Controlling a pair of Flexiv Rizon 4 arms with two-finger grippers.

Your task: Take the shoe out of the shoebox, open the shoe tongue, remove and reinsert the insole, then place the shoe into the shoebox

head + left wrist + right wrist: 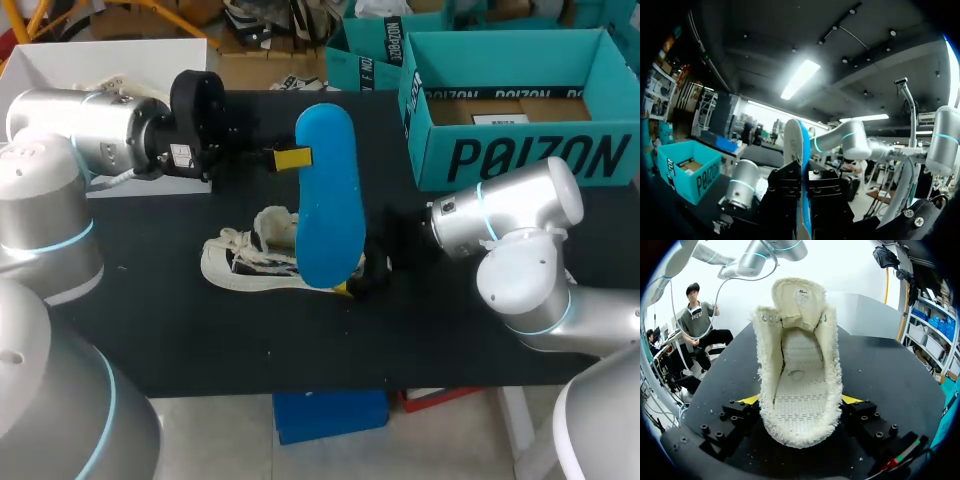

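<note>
Two arms, two grips: insole aloft, shoe held on the table

Both arms meet near the middle of the black table [200, 330]. The left arm comes in level from the left, and its left gripper [290, 157] is clamped on one long edge of the blue insole [328, 195]. It holds the insole up in the air, broad face to the head camera, above the shoe [245, 260]. The right arm bends in low from the right. Its right gripper [355, 283] is closed on the end of the shoe nearest it, with the shoe on the tabletop.

The head view shows only the shoe's pale outside, partly hidden behind the insole. The right wrist view looks straight into its mouth: the tongue [797, 297] stands pulled up and back, the bare inner floor is a cream mesh, and the collar is a fuzzy, fleece-like edge. The yellow fingertips [852, 399] press the shoe from either side. The left wrist view shows the insole edge-on, a thin slab, pale on one face and blue on the other, pinched between two black finger blocks.

The insole is a smooth, elongated oval with rounded ends. The teal cardboard shoebox [530, 155] stands open at the table's far right corner, well apart from the shoe.
</note>
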